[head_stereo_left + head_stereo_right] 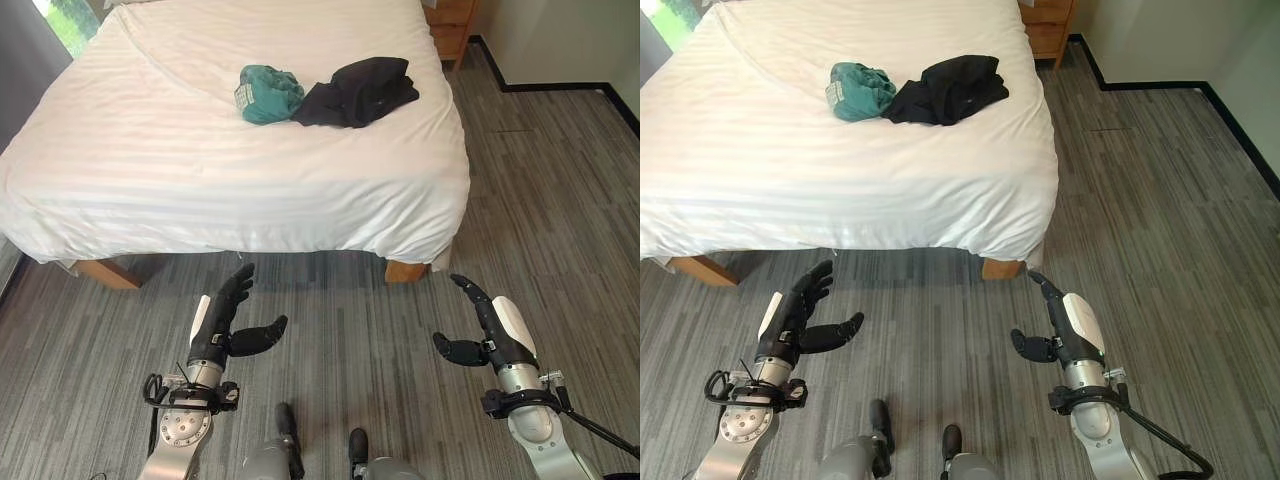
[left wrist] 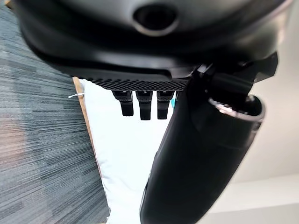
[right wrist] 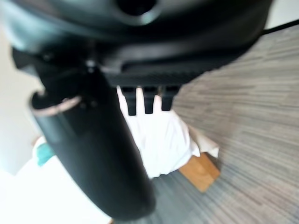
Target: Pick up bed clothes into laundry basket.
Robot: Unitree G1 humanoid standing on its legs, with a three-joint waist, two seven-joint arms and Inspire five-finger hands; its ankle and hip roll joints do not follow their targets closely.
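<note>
Left eye view is showing a wide bed (image 1: pixel 230 170) lying well ahead of both hands, its white duvet (image 1: pixel 150 130) draping in soft folds over the near edge and showing faint woven stripes. Wooden bed legs (image 1: pixel 405 271) are peeking out under the hem, the nearer one sitting ahead of the right hand and slightly inward of it. Grey plank-patterned flooring (image 1: pixel 540 200) is stretching beneath both hands and running past the bed on the right-hand side, where a dark skirting strip is edging a pale wall.

On the duvet, far beyond the reach of either hand, a black garment (image 1: pixel 358 92) is lying crumpled in a loose, matte heap. Touching it on its left, a teal garment (image 1: pixel 268 94) is bunching into a smaller rounded wad with a pale label showing on its side.

The left hand (image 1: pixel 222 328) is hovering above the floor just short of the bed's edge, fingers stretching straight toward the bed and thumb standing out to the inside, holding nothing. The right hand (image 1: pixel 488 318) is hovering likewise at about the same level, fingers straight and pointing forward, thumb jutting inward, spread wide and empty. Both are dark and glossy, each carrying a white cover along its back.
</note>
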